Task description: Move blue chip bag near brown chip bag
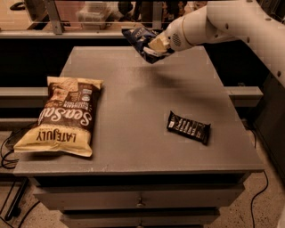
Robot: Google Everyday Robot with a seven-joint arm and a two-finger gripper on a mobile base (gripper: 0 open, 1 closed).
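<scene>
The small navy-blue chip bag (141, 41) hangs in the air above the far middle of the grey table (133, 111), held by my gripper (156, 46), which is shut on its right side. The large tan and brown chip bag (62, 116) with "LATE JULY" lettering lies flat at the table's left front. The blue bag is well apart from it, up and to the right. My white arm (222, 20) reaches in from the upper right.
A flat black candy bar wrapper (188, 127) with white stripes lies on the right part of the table. Drawers (138, 200) sit below the front edge. A shelf with clutter (98, 11) runs behind the table. Cables (9, 147) lie at left.
</scene>
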